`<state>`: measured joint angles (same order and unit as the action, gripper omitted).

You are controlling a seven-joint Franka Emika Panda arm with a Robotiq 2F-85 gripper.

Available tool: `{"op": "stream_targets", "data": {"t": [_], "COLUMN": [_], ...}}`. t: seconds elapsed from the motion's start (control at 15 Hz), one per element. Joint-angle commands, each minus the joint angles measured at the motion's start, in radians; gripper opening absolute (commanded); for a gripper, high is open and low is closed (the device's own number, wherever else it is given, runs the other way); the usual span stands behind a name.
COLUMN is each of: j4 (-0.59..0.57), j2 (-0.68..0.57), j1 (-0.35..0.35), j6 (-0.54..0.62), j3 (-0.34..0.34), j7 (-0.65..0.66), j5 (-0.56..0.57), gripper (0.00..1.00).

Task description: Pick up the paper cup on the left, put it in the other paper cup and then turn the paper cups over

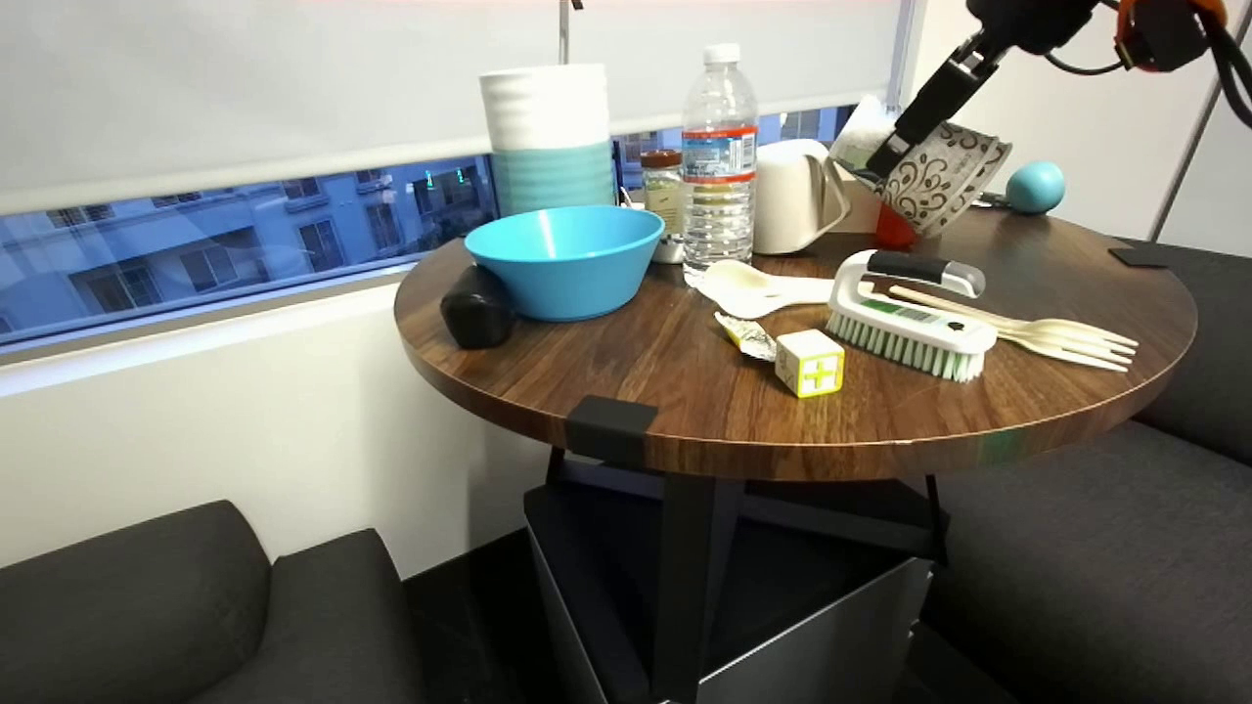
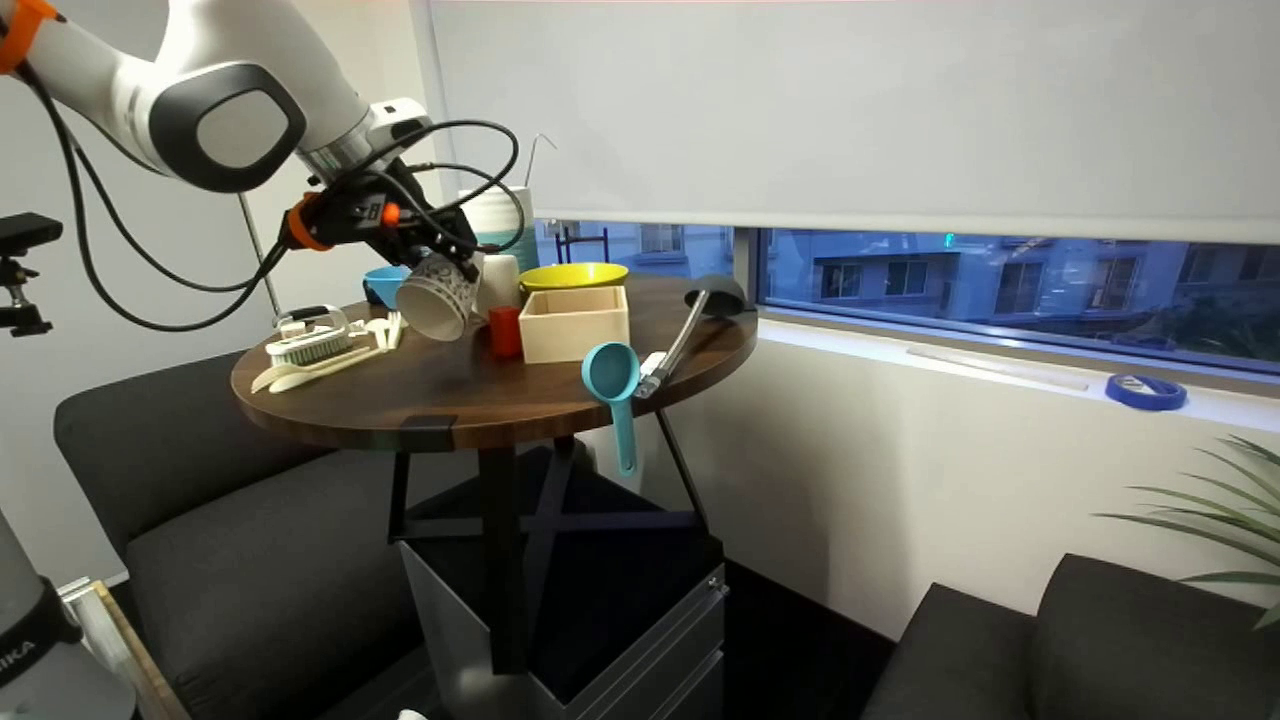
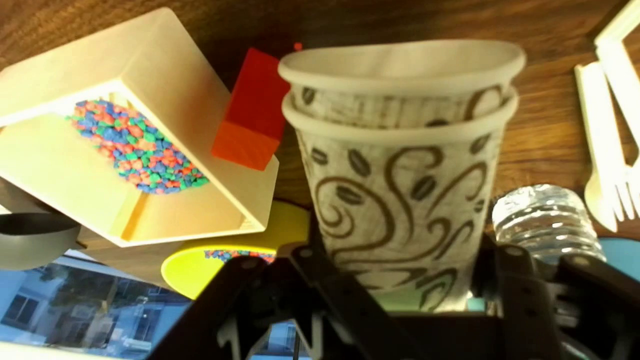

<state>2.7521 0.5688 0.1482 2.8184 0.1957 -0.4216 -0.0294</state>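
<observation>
Two pale paper cups with brown swirls are nested one inside the other. In the wrist view the outer cup (image 3: 400, 195) shows its whole patterned side, and the inner cup (image 3: 395, 107) shows as a rim and a narrow band beyond the outer rim. My gripper (image 3: 405, 250) is shut around the outer cup near its base, one finger on each side. In both exterior views the nested cups (image 1: 944, 176) (image 2: 438, 297) hang tilted in the gripper (image 1: 890, 156) (image 2: 445, 262), mouths slanting down toward the tabletop. The exact gap to the table is unclear.
A wooden box (image 2: 575, 330) of coloured pebbles and a red block (image 2: 505, 332) stand beside the cups. A white pitcher (image 1: 782, 200), water bottle (image 1: 719, 210) and blue bowl (image 1: 572, 264) stand nearby. A brush (image 1: 915, 328) and wooden forks (image 1: 1056, 337) lie near the table's edge.
</observation>
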Motion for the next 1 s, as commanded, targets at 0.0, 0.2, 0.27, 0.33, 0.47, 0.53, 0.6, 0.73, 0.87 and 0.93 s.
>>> {"op": "stream_targets", "data": {"t": [0.0, 0.2, 0.27, 0.33, 0.47, 0.53, 0.6, 0.73, 0.87, 0.93], "j4": [-0.001, -0.002, -0.002, -0.001, -0.001, -0.001, -0.001, -0.001, -0.001, -0.001], "j2": [0.000, 0.000, 0.000, -0.003, -0.018, -0.026, -0.034, -0.052, -0.066, -0.070], "j1": [0.058, 0.080, 0.089, 0.103, 0.120, 0.126, 0.144, 0.163, 0.177, 0.182], "j6": [0.082, 0.083, 0.089, 0.102, 0.137, 0.157, 0.178, 0.205, 0.228, 0.237], "j3": [0.039, 0.061, 0.068, 0.078, 0.091, 0.094, 0.107, 0.119, 0.131, 0.136], "j7": [0.004, 0.005, 0.005, 0.004, 0.017, 0.028, 0.028, 0.041, 0.055, 0.059], "j5": [-0.032, -0.026, -0.030, -0.037, -0.047, -0.049, -0.056, -0.060, -0.059, -0.057], "gripper": [0.37, 0.37, 0.37, 0.37, 0.37, 0.37, 0.37, 0.37, 0.49, 0.60]}}
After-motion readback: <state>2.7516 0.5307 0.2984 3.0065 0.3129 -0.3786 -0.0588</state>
